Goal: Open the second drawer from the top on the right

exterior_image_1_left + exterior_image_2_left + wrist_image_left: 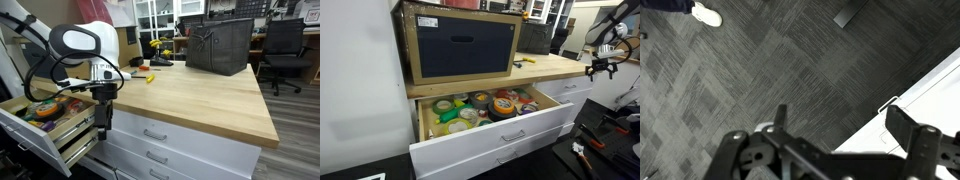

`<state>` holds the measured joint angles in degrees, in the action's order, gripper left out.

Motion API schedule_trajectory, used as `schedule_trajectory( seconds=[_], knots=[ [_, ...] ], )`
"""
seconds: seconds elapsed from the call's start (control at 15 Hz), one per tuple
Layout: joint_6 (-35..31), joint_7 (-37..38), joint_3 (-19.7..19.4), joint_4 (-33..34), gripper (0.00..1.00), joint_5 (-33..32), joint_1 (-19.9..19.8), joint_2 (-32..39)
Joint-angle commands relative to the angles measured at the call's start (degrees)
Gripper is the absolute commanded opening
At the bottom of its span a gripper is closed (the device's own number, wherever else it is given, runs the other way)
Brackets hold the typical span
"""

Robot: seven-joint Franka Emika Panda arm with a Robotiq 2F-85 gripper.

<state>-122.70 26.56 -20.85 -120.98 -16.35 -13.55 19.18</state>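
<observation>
The cabinet face under the wooden top carries a stack of like white drawer fronts with silver bar handles. The second drawer (156, 157) from the top is closed, so its inside is hidden. My gripper (100, 130) hangs fingers down in front of the cabinet, near the end of the top white front and above the second drawer's level. It also shows in an exterior view (601, 68) at the counter's far end. In the wrist view my gripper (840, 122) is open and empty above grey carpet. A white drawer front with a bar handle (890, 104) lies by one finger; which drawer it is I cannot tell.
Pale wooden-sided drawers (45, 108) full of colourful items stand pulled out in the adjoining column, close to my arm; the top one (480, 108) holds tape rolls. A dark bin (218, 45) and small tools (148, 72) sit on the wooden top (190, 95). Office chairs (285, 50) stand behind.
</observation>
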Motion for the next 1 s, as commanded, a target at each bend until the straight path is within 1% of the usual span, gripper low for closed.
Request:
schedule_trajectory(
  seconds=[0.0, 0.13, 0.2, 0.4, 0.53, 0.8, 0.93],
  knots=[
    [0.08, -0.06, -0.1, 0.09, 1.0, 0.07, 0.06, 0.07],
    [0.08, -0.06, -0.1, 0.09, 1.0, 0.06, 0.08, 0.08],
    [-0.56, 0.15, 0.28, -0.78, 1.0, -1.15, 1.0, -0.41],
    [-3.07, 3.44, 0.59, -2.23, 1.0, -2.25, 2.52, -0.22],
    [-5.79, 5.45, 0.23, -2.93, 1.0, -2.97, 3.01, 1.18],
    [-12.69, 8.63, -2.03, -4.3, 1.0, -4.34, 2.31, 6.14],
    [-16.46, 9.89, -3.94, -4.04, 1.0, -3.58, 1.44, 9.88]
  ],
)
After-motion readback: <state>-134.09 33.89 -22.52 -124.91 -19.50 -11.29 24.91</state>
